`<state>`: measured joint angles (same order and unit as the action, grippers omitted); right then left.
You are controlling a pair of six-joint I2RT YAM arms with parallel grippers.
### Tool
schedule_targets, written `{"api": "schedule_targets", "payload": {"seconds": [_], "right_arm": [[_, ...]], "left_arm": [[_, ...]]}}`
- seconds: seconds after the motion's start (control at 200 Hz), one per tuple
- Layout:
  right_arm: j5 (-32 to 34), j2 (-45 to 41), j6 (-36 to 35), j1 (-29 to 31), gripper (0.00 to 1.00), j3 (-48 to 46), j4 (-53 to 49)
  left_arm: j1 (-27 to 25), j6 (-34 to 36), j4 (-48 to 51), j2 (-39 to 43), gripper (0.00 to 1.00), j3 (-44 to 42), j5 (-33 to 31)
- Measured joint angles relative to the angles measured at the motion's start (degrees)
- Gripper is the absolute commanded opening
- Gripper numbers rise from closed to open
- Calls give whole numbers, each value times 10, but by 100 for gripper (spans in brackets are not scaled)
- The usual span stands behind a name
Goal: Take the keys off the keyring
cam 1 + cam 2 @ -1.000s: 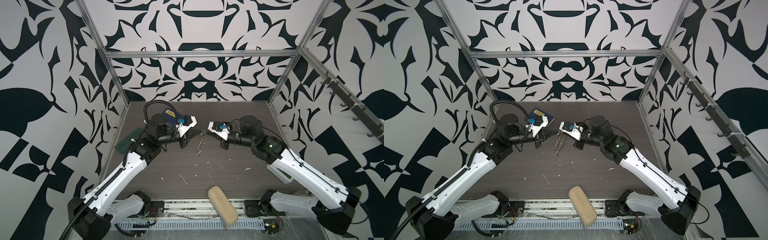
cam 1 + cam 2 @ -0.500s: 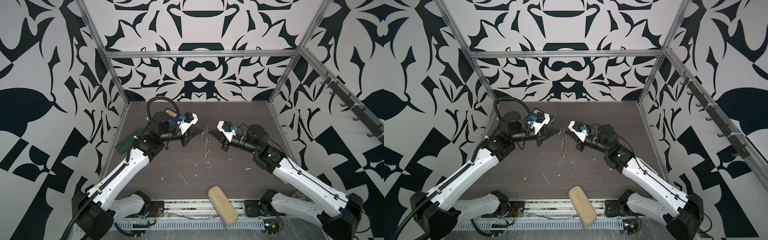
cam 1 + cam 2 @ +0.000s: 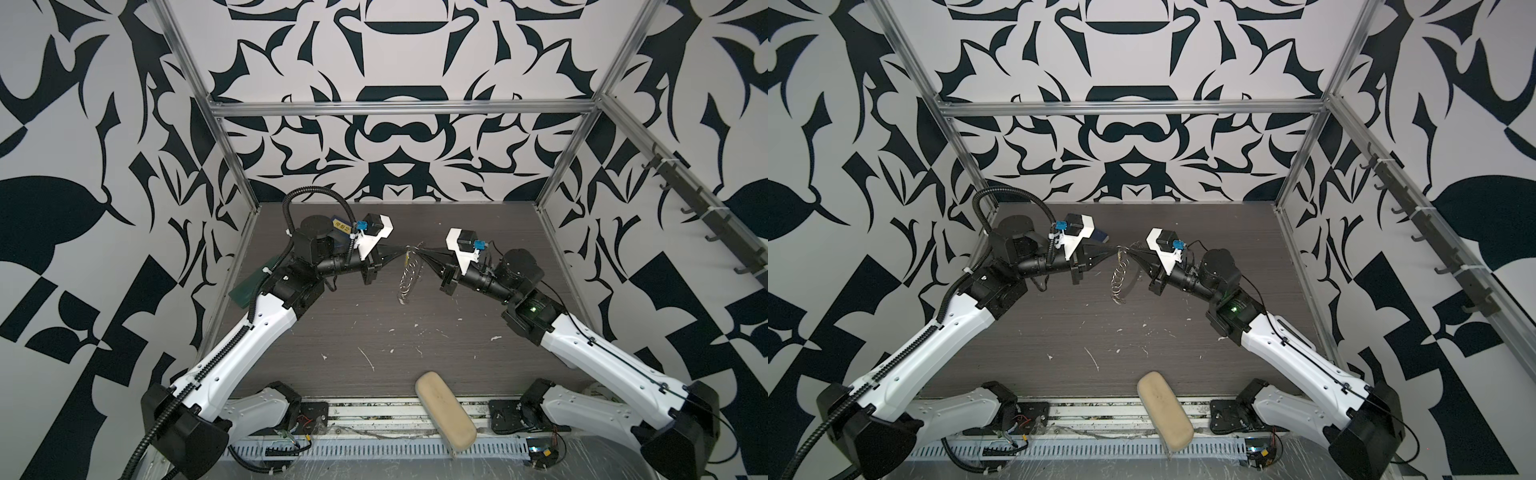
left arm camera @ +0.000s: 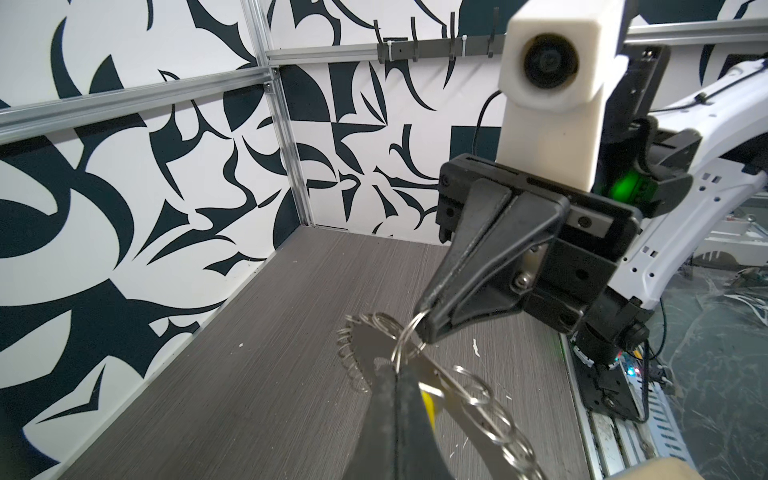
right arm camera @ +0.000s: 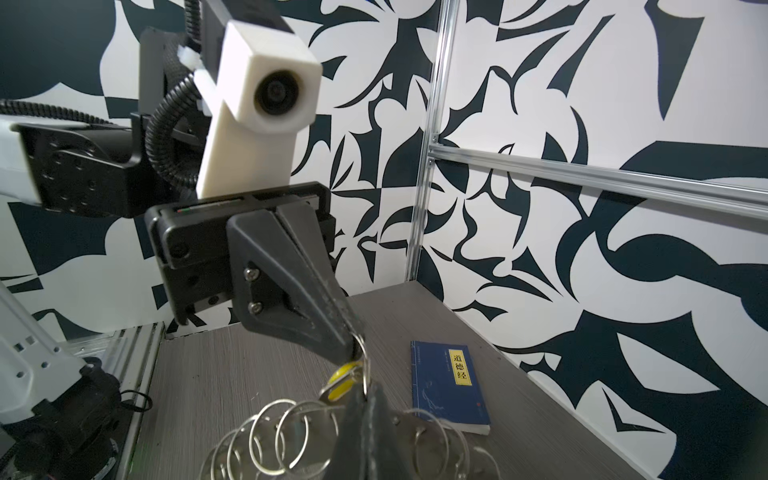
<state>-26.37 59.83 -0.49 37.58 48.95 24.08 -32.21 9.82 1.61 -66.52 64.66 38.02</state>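
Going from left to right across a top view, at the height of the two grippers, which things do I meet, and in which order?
dark green flat object → blue book → left gripper → keyring → right gripper

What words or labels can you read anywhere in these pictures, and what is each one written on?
"道德经": set vertically on the yellow label of the blue book, seen in the right wrist view.
Fine print beside that label, and a small red mark near the book's corner: too small to read.
The same label in a top view: too blurred to read.
No other writing can be made out.
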Motion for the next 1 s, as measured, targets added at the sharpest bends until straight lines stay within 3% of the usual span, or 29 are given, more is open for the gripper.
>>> {"api": "schedule_targets", "payload": {"seconds": [0.515,0.66,0.805,1.0], "right_arm": [[-6,2,-9,-3,0,-19,-10],[-18,12,-10,-3,9,-7,-27],[-25,20,-8,-4,24,-3,-38],[-26,20,-14,-5,28,1,-46]], "left_arm": [[-5,36,109,-9,0,44,-34],[-4,42,116,-9,0,45,-38],[3,43,121,-9,0,45,-47],[7,49,130,-9,0,45,-53]]}}
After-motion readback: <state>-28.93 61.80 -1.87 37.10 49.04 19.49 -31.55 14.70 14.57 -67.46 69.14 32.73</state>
